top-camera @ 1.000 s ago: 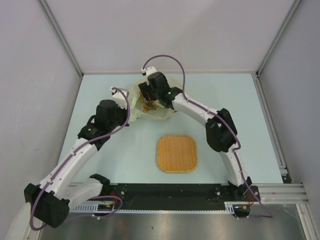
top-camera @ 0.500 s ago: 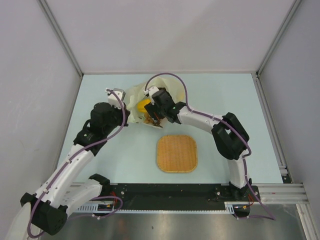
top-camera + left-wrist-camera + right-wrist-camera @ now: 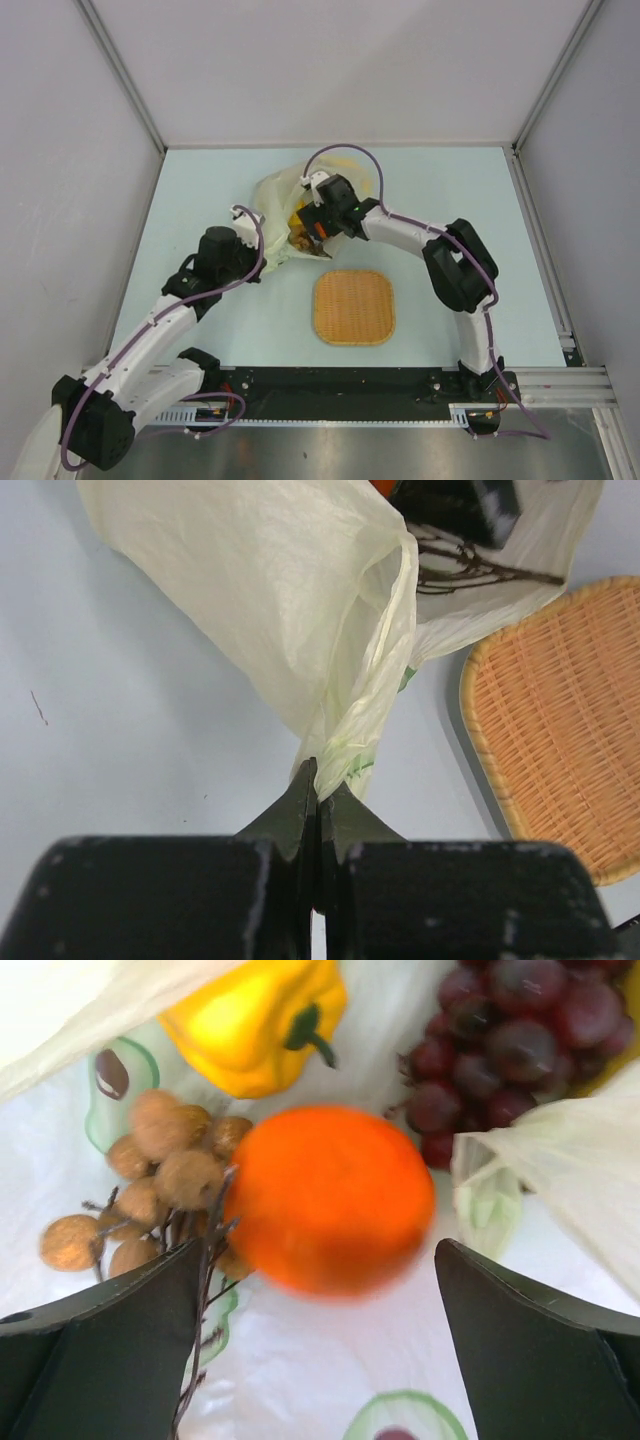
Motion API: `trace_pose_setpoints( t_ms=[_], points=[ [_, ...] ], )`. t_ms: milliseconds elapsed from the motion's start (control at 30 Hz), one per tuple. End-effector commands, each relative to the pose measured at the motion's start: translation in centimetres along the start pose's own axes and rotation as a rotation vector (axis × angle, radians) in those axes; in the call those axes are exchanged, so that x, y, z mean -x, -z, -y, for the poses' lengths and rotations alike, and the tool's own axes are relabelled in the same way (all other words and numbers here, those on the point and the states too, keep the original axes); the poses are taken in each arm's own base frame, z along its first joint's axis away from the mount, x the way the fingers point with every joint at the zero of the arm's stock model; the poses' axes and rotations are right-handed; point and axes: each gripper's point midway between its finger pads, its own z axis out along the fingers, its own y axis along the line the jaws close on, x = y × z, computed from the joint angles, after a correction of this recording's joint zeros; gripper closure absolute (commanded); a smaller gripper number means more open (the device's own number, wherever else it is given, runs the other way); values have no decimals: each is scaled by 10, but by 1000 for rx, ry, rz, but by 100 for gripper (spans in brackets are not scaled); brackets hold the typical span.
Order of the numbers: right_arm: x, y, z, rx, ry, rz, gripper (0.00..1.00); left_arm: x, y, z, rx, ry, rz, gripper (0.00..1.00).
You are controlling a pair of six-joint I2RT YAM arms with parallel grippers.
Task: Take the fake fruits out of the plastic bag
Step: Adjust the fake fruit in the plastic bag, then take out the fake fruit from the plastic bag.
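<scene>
The pale yellow-green plastic bag (image 3: 268,192) lies crumpled at the table's back middle. My left gripper (image 3: 320,792) is shut on a bunched strip of the plastic bag (image 3: 270,600) at its near edge. My right gripper (image 3: 320,1330) is inside the bag's mouth, open wide. A blurred orange (image 3: 330,1200) sits just ahead of its fingers (image 3: 100,1345), touching neither. Around the orange lie a yellow pepper (image 3: 250,1020), dark purple grapes (image 3: 510,1040) and a brown nut cluster (image 3: 150,1180) on twigs. From above, my right gripper (image 3: 308,236) covers most of the fruits.
A square woven orange mat (image 3: 353,307) lies on the pale blue table in front of the bag, just right of my left gripper's line in the left wrist view, where the mat (image 3: 560,720) nearly touches the bag. Grey walls enclose the table on three sides.
My right gripper has come nearer and lower into the bag and its jaws have widened. My left arm has drawn back toward me with the bag's edge, so the bag has shifted.
</scene>
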Motion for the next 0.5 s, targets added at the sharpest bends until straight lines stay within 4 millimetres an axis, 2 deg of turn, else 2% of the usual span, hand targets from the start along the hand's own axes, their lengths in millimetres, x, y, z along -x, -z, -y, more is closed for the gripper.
trace_pose_setpoints(
  t_ms=[0, 167, 300, 400, 433, 467],
  points=[
    [41, 49, 11, 151, -228, 76, 0, 15, -5, 2, -24, -16, 52, 100],
    [31, 35, 12, 159, -255, 50, 0, 17, -8, 2, -28, -7, 42, 100],
    [43, 32, 2, 227, -303, 51, 1, 20, -10, 6, -47, 5, 40, 100],
    [65, 45, -1, 249, -332, 101, 10, 20, -9, 6, -45, 5, 34, 100],
    [68, 46, 0, 228, -329, 109, 18, 19, -8, 4, -31, 8, 31, 100],
    [69, 45, 11, 154, -322, 123, 21, 17, -8, 2, -24, 10, 25, 100]
  ],
)
